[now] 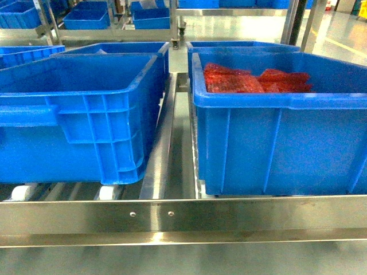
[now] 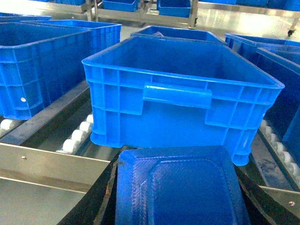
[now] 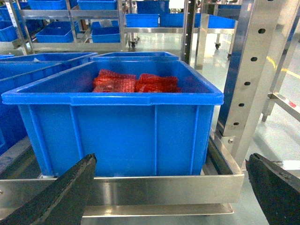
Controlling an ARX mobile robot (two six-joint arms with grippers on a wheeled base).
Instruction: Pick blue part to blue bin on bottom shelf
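Warehouse, steel roller racks point(image 1: 172, 215), blue bins point(image 1: 80, 109)

Head looks down at both bins; wrists face one each, close

**Our Dark, Matte Fingers**

We see little of ourselves. In the right wrist view, our right gripper point(image 3: 168, 192) shows two black fingers point(image 3: 61, 197) with a rough, grainy surface, tapering wedge-like from the lower corners. In the left wrist view, our left gripper point(image 2: 180, 197) shows only black, dull edges around a blue object at the bottom.
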